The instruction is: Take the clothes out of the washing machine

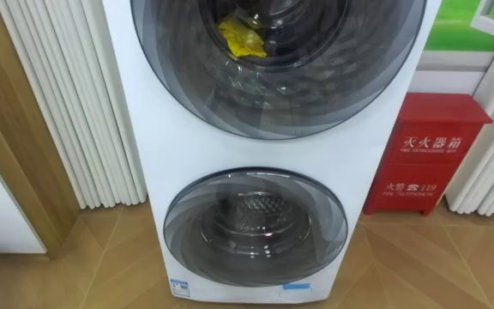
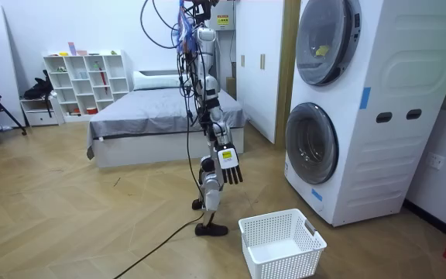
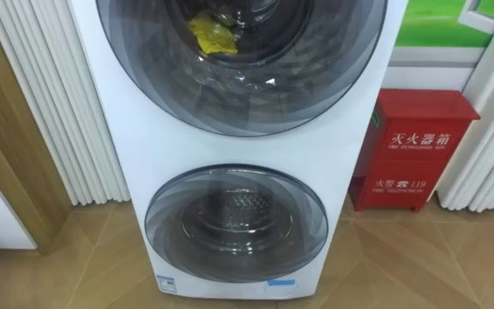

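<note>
Washing machine (image 1: 384, 172): white stacked unit w/ two round glass doors, one above the other; seen head-on in the eye views.
Upper door (image 1: 316, 86): looks shut; dark tinted glass w/ the drum visible behind it.
Yellow cloth (image 1: 241, 37): crumpled piece inside the upper drum, behind the glass, near the drum's lower left edge; in the room view it's a small yellow patch high in the top door.
Lower door (image 1: 256, 227): looks shut too; grey drum w/ a perforated back wall seen thru the glass; can't make out any cloth in it.
Right hand (image 2: 231, 169): seen in the room view hanging low in front of the robot's body, about thigh height; fingers straight, pointing down, slack, holding nothing.
Cloth vs hand: well apart; cloth sits up high in the top drum on the room view's right; hand is far lower & well short of the machine; no contact.
Robot: stands upright on the wood floor (image 1: 101, 257), facing the machine front from well back.
Basket (image 2: 289, 265): white lattice laundry basket on the floor, between robot & machine, near the robot's feet; nothing visible inside.
Red box (image 1: 427, 150): red cabinet on the floor, just beside the machine on the robot's right.
Ribbed panel (image 1: 75, 94): white vertical pleats beside the machine on the robot's left.
Background: bed (image 2: 161, 108) & white shelf unit (image 2: 84, 81) behind the robot.
</note>
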Controlling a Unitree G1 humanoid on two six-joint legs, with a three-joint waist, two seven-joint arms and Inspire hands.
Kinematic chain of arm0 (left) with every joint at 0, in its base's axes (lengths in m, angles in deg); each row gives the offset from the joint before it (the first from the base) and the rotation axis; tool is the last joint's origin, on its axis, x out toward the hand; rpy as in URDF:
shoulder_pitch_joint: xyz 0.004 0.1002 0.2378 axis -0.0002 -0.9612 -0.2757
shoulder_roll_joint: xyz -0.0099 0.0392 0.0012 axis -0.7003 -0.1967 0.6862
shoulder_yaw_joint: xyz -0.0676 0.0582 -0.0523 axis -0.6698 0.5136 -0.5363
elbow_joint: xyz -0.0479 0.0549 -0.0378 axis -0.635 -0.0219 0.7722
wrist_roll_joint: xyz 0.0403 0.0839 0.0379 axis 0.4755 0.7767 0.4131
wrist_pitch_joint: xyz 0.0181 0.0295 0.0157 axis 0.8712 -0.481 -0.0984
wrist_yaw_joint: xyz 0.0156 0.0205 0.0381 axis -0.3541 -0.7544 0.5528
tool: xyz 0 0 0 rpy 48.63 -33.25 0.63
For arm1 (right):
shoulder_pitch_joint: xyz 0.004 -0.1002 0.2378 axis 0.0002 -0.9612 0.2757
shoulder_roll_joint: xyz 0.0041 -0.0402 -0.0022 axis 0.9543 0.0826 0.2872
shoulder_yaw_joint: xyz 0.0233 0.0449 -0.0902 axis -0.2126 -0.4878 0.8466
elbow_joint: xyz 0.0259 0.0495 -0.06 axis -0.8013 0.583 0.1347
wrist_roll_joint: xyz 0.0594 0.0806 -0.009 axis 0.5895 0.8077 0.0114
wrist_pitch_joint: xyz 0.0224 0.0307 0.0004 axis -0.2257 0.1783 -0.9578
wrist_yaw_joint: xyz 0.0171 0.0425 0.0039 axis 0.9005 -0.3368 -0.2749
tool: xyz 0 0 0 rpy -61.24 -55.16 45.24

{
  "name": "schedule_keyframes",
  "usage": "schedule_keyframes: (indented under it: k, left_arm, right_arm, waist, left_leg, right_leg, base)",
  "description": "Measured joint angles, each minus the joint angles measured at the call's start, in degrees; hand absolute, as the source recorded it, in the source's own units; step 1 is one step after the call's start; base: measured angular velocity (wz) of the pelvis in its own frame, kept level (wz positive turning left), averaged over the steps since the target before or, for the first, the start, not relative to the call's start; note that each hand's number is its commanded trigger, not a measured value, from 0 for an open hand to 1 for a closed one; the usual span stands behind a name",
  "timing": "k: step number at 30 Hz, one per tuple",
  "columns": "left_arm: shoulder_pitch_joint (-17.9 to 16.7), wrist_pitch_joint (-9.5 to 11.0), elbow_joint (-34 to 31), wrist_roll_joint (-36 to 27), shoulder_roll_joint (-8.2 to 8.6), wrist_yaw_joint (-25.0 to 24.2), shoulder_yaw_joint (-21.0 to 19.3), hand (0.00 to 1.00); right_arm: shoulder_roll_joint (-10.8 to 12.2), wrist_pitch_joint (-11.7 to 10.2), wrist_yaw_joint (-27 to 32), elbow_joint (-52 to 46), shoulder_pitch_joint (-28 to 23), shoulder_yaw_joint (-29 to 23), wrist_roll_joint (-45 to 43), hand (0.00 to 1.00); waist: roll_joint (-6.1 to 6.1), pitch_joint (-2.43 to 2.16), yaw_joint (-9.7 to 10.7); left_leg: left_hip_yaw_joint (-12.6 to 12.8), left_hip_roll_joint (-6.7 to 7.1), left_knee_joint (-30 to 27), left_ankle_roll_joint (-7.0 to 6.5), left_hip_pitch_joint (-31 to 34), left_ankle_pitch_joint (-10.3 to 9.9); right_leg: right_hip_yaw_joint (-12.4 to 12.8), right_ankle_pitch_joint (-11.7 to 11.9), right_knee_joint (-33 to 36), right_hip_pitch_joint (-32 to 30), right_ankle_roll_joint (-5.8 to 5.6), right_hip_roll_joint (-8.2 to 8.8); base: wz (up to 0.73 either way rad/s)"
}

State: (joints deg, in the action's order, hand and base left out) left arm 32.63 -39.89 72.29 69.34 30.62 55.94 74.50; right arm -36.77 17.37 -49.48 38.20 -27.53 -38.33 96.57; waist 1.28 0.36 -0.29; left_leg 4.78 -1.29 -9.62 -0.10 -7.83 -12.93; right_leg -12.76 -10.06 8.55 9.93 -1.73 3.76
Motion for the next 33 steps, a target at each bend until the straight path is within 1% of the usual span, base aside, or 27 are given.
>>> schedule_keyframes:
  k: [7, 8, 11, 14, 18, 20, 22, 23, 24, 25, 26, 27, 28, 30, 31, 33]
  left_arm:
    - [-0.11, -0.15, -0.04, 0.05, 0.21, -0.53, 0.02, 0.00]
    - [-0.44, -0.27, -0.01, 0.05, 0.24, -0.55, 0.04, 0.00]
    - [-0.61, -0.96, -0.02, -0.06, 0.33, -0.75, 0.51, 0.00]
    - [-0.71, -1.77, -0.02, -0.67, 0.63, -1.24, 0.57, 0.00]
    - [-0.65, -2.27, -0.04, -1.14, 0.79, -2.11, 0.50, 0.00]
    - [-0.50, -2.32, -0.04, -1.21, 0.83, -2.31, 0.53, 0.00]
    - [-0.37, -2.30, -0.11, -1.19, 0.81, -3.11, 0.37, 0.00]
    - [-0.11, -2.24, -0.16, -1.19, 0.83, -3.53, 0.10, 0.00]
    - [-0.05, -2.23, -0.20, -1.21, 0.82, -3.63, -0.09, 0.00]
    - [0.09, -2.10, -0.36, -1.27, 0.74, -3.77, -0.37, 0.00]
    - [0.23, -1.89, -0.37, -1.45, 0.59, -3.92, -0.60, 0.00]
    - [0.26, -1.70, -0.37, -1.82, 0.47, -3.97, -0.63, 0.00]
    - [0.33, -1.33, -0.36, -2.02, 0.21, -4.00, -0.63, 0.00]
    - [0.34, -0.79, -0.81, -1.96, -0.15, -4.06, -0.98, 0.00]
    - [0.25, -0.69, -0.84, -1.98, -0.13, -4.11, -1.31, 0.00]
    - [0.03, -0.74, -0.95, -2.18, -0.28, -4.42, -1.85, 0.00]
  right_arm:
    - [-0.02, 0.10, -1.25, 0.03, -0.01, 0.00, 0.45, 0.00]
    - [-0.02, 0.16, -1.44, 0.08, 0.00, 0.01, 0.61, 0.00]
    - [-0.06, 0.97, -2.41, 0.05, 0.06, 0.03, 1.38, 0.00]
    - [-0.05, 1.39, -3.32, 0.05, 0.04, 0.04, 2.68, 0.00]
    - [-0.05, 2.36, -3.42, 0.01, 0.09, -0.05, 4.43, 0.00]
    - [-0.21, 2.64, -3.06, -0.36, 0.18, -0.06, 4.42, 0.00]
    - [-0.37, 3.48, -2.51, -1.64, 1.02, -0.71, 3.37, 0.00]
    - [-0.32, 3.80, -1.85, -4.46, 1.48, -1.59, 2.36, 0.00]
    - [-0.37, 3.80, -1.56, -5.72, 1.95, -1.80, 2.32, 0.00]
    - [-0.48, 3.91, -1.05, -8.40, 3.53, -2.34, 2.25, 0.00]
    - [-0.45, 3.91, -0.45, -11.61, 5.18, -3.40, 2.34, 0.00]
    - [-0.44, 3.65, -0.02, -13.09, 6.03, -3.67, 2.68, 0.00]
    - [-0.42, 2.95, 0.67, -15.05, 7.90, -4.22, 3.46, 0.00]
    - [-0.49, 2.70, 1.68, -20.23, 10.24, -5.08, 4.26, 0.00]
    - [-0.49, 2.56, 1.88, -21.29, 10.89, -5.49, 4.42, 0.00]
    - [-1.29, 2.78, 3.84, -23.67, 14.85, -6.38, 5.12, 0.00]
  waist:
    - [0.16, -0.03, 0.05]
    - [0.47, 0.13, 0.05]
    - [0.59, 0.16, 0.03]
    - [0.74, 0.03, 0.02]
    - [0.62, -0.10, -0.01]
    - [0.49, -0.21, -0.08]
    - [0.34, -0.26, -0.09]
    - [0.29, -0.29, -0.06]
    - [0.31, -0.31, -0.06]
    - [0.53, -0.28, 0.02]
    - [0.39, -0.25, 0.02]
    - [0.40, -0.18, 0.02]
    - [0.29, -0.04, 0.02]
    - [0.64, -0.10, -0.32]
    - [0.71, -0.07, -0.46]
    - [1.16, -0.03, -0.50]
  left_leg:
    - [-0.14, 0.01, -0.05, 0.00, 0.04, 0.00]
    - [-0.21, 0.01, -0.05, 0.00, 0.06, 0.00]
    - [-0.18, 0.01, -0.10, 0.00, 0.25, 0.00]
    - [-0.12, 0.01, -0.08, 0.02, 0.36, -0.02]
    - [-0.19, 0.01, -0.25, 0.02, 0.41, -0.06]
    - [-0.29, -0.05, -0.34, 0.02, 0.38, -0.08]
    - [-0.28, -0.04, -0.92, -0.01, 0.40, -0.09]
    - [-0.29, -0.04, -1.11, -0.03, 0.55, -0.14]
    - [-0.24, -0.04, -1.04, -0.04, 0.57, -0.18]
    - [-0.17, -0.02, -1.11, -0.03, 0.53, -0.22]
    - [-0.12, 0.00, -1.23, -0.04, 0.48, -0.21]
    - [-0.12, 0.01, -1.26, -0.04, 0.40, -0.21]
    - [-0.17, 0.01, -1.33, -0.04, 0.14, -0.20]
    - [-0.31, 0.00, -1.39, -0.01, 0.11, -0.19]
    - [-0.29, 0.02, -1.40, -0.02, 0.14, -0.19]
    - [-0.24, 0.13, -1.54, -0.04, 0.54, -0.19]
  right_leg:
    - [-0.09, 0.00, 0.00, 0.06, 0.00, 0.01]
    - [-0.17, 0.00, 0.00, 0.07, -0.01, 0.01]
    - [-0.18, -0.01, -0.02, -0.06, -0.02, 0.02]
    - [-0.16, -0.04, -0.14, -0.15, -0.05, 0.01]
    - [-0.25, -0.03, -0.18, -0.06, -0.05, 0.00]
    - [-0.48, -0.03, 0.10, -0.05, -0.05, 0.01]
    - [-0.68, -0.03, 0.13, 0.07, -0.05, 0.05]
    - [-1.44, -0.03, 0.15, 0.10, -0.05, 0.16]
    - [-1.59, -0.03, 0.17, 0.10, -0.05, 0.18]
    - [-1.49, -0.03, 0.19, 0.12, -0.05, 0.20]
    - [-1.48, -0.03, 0.24, 0.17, -0.04, 0.24]
    - [-1.50, -0.03, 0.24, 0.26, -0.04, 0.24]
    - [-1.60, -0.03, 0.22, 0.62, -0.04, 0.24]
    - [-1.87, -0.04, 0.00, 0.93, -0.06, 0.25]
    - [-1.77, -0.05, -0.06, 0.91, -0.06, 0.25]
    - [-1.59, -0.08, -0.11, 0.45, -0.12, 0.31]
  base:
    - [0.00]
    - [0.00]
    - [0.00]
    - [0.00]
    - [0.01]
    - [0.05]
    - [0.00]
    - [0.00]
    - [0.00]
    - [-0.04]
    - [-0.04]
    - [0.00]
    - [0.06]
    - [0.07]
    - [0.00]
    - [-0.04]
